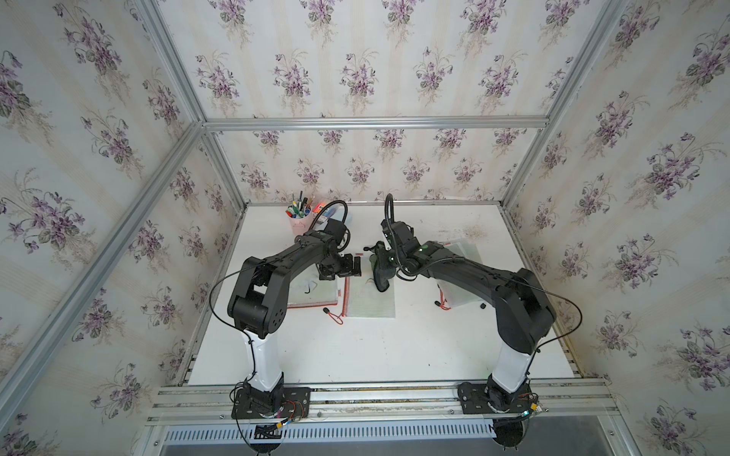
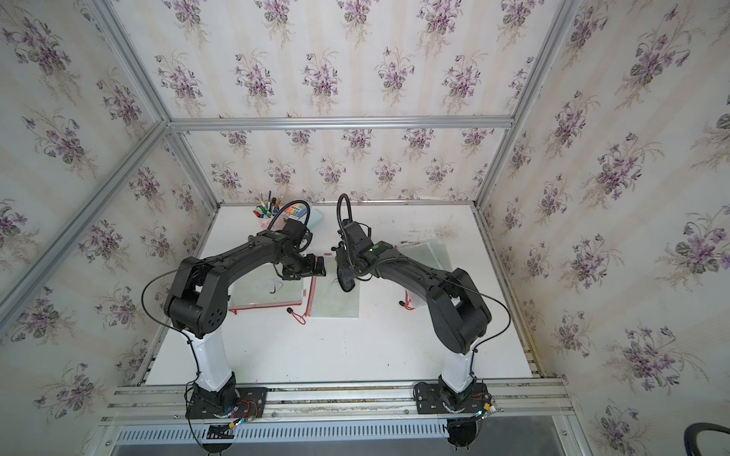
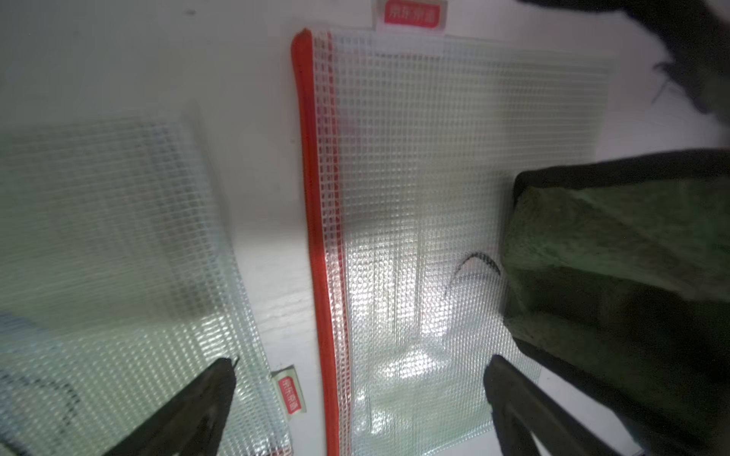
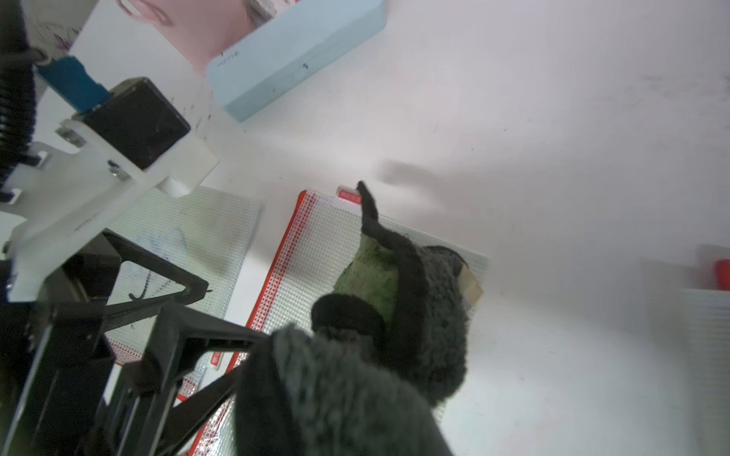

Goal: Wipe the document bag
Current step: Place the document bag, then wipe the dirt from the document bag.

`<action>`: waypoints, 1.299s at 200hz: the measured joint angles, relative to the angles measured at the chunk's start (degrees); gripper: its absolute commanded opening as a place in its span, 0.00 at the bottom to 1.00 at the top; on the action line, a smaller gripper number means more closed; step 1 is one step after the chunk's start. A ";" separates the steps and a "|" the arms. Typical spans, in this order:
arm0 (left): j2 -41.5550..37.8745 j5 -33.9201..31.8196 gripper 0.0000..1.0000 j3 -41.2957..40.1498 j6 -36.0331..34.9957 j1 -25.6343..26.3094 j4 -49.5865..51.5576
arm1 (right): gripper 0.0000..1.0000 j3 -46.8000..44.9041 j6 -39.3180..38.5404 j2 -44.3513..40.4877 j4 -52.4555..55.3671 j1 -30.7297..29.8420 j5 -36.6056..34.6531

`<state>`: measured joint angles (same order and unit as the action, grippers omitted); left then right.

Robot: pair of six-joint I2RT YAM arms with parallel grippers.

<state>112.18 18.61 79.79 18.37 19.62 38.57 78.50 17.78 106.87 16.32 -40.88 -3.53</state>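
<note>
document bag [image 1: 369, 302], mid-frame in both top views: right pincer [image 1: 382, 261] grips a green cloth [image 3: 612, 256] above it; left pincer [image 3: 361, 360] hovers wide beside. black ink mark [image 3: 474, 262] by the cloth is not yet wiped, so most work seems left.

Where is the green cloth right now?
In a top view, the green cloth is pinched in the right claw, held above the middle document bag beside the open left claw.

Looking down at a scuffed white tabletop [image 1: 355, 347], boxed in by violet-flowered wallpaper walls [image 1: 355, 59] and aluminium frame rails [image 1: 375, 123].
</note>
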 measured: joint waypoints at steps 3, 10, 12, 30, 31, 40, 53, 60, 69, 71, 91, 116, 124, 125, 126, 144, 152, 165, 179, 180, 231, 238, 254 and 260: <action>0.33 0.33 1.00 -0.02 0.20 0.00 -0.35 | 0.20 0.07 0.04 0.59 -0.04 0.00 0.09; 1.01 1.16 1.00 -0.13 0.48 0.00 -1.27 | 0.20 0.07 0.07 1.62 -0.02 -0.15 0.48; 1.11 1.27 1.00 -0.15 0.52 0.00 -1.46 | 0.20 0.04 0.07 1.90 0.00 -0.17 0.68; 2.67 3.02 1.00 -0.04 0.81 -0.04 -3.41 | 0.20 -0.79 0.31 3.96 -0.07 -0.26 1.68; 2.71 3.08 1.00 0.02 0.81 -0.04 -3.32 | 0.20 -0.83 0.33 4.02 -0.07 -0.26 1.70; 3.19 4.04 1.00 0.42 1.22 -0.09 -4.07 | 0.20 -1.55 0.55 4.74 -0.11 -0.37 2.05; 3.98 5.22 1.00 1.16 1.46 -0.22 -4.55 | 0.20 -2.80 0.83 5.55 -0.11 -0.61 2.69; 4.35 5.60 1.00 1.55 1.73 -0.24 -4.81 | 0.20 -3.34 1.44 5.97 -0.15 -0.79 2.71; 4.87 6.08 0.99 2.01 1.68 -0.20 -5.11 | 0.20 -3.85 1.57 6.51 -0.24 -1.09 2.95; 4.96 6.27 0.99 2.12 1.68 -0.20 -5.25 | 0.20 -3.91 1.57 6.58 -0.28 -1.14 2.95; 5.49 8.11 0.98 2.23 1.68 -0.26 -6.71 | 0.20 -4.42 1.75 7.80 -1.73 -1.49 3.06; 4.66 12.11 0.98 0.28 2.21 -0.33 -10.69 | 0.20 -4.48 1.99 8.66 -3.04 -1.44 3.10; 4.26 13.38 0.98 -0.52 2.62 -0.42 -11.93 | 0.20 -4.48 2.01 8.70 -3.17 -1.44 3.10; 4.20 13.60 0.98 -0.68 2.71 -0.44 -12.13 | 0.20 -4.48 2.01 8.70 -3.19 -1.44 3.10; 4.15 13.75 0.98 -0.74 2.78 -0.44 -12.24 | 0.20 -4.48 2.03 8.72 -3.19 -1.44 3.10; 3.50 17.14 0.98 -2.14 4.33 -0.98 -14.08 | 0.20 -4.46 2.21 8.83 -3.32 -1.44 3.10; 3.30 18.78 0.98 -2.36 5.38 -1.29 -14.71 | 0.20 -4.37 2.21 8.96 -3.32 -1.44 3.10; 2.73 21.75 0.99 -2.49 6.43 -1.90 -16.13 | 0.20 -4.07 2.25 9.18 -3.43 -1.44 3.10; 2.03 25.11 0.99 -2.82 7.74 -2.91 -18.97 | 0.20 -3.80 2.43 9.57 -4.11 -1.44 3.13; 2.01 25.27 0.99 -2.84 7.82 -2.97 -19.15 | 0.20 -3.78 2.43 9.60 -4.13 -1.44 3.13; 6.58 34.91 0.90 0.00 10.10 -5.70 -22.43 | 0.20 -3.39 4.39 10.29 -5.66 -1.25 3.52; 6.80 35.34 0.85 0.28 9.86 -5.68 -22.12 | 0.20 -3.54 4.50 10.25 -5.81 -1.27 3.41; 6.34 35.15 0.71 -0.04 8.41 -5.60 -21.51 | 0.20 -4.22 4.50 9.97 -6.56 -1.20 3.50; 5.90 34.82 0.64 -0.46 7.54 -5.60 -20.87 | 0.20 -4.52 4.52 9.84 -6.95 -1.09 3.54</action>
<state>118.08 53.43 79.33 25.91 14.02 17.69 73.97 22.31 116.71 9.37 -41.98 0.01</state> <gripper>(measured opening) 0.742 0.203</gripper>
